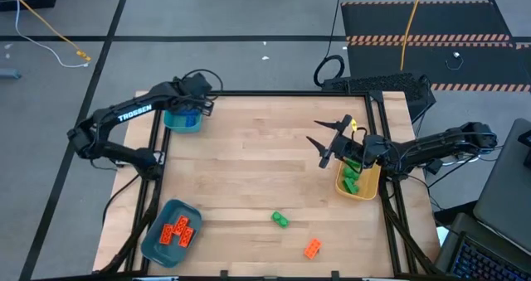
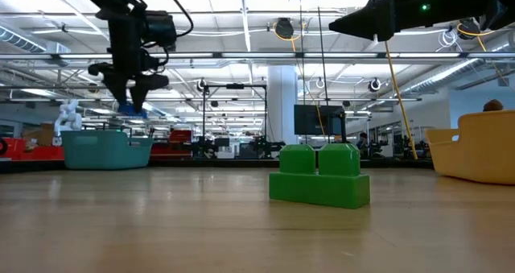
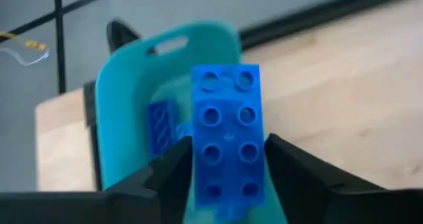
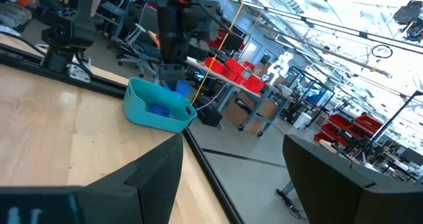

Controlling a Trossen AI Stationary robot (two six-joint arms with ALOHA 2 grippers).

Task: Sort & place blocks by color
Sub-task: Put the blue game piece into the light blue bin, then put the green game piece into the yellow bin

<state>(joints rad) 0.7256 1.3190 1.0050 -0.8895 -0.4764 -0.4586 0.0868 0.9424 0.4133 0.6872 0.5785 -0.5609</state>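
A: Hovering over the far teal bin, the left hand has a blue eight-stud brick between its fingers, which sit right against the brick's sides. It looks gripped, though I'd judge a release is close, since it hangs straight above the bin where blue goes.

B: And the right hand?

A: It is open and empty, raised above the surface just beside the yellow bin. It seems to be waiting.

B: Counts?

A: One blue brick lies inside that teal bin already, perhaps more (the held one hides part of the floor). The near teal bin holds orange bricks, about four, packed too tightly to be sure. The yellow bin has green bricks, at least two. Loose on the surface are one green brick and one orange brick, well apart from any bin.

B: So two remain to sort, plus the one in hand.
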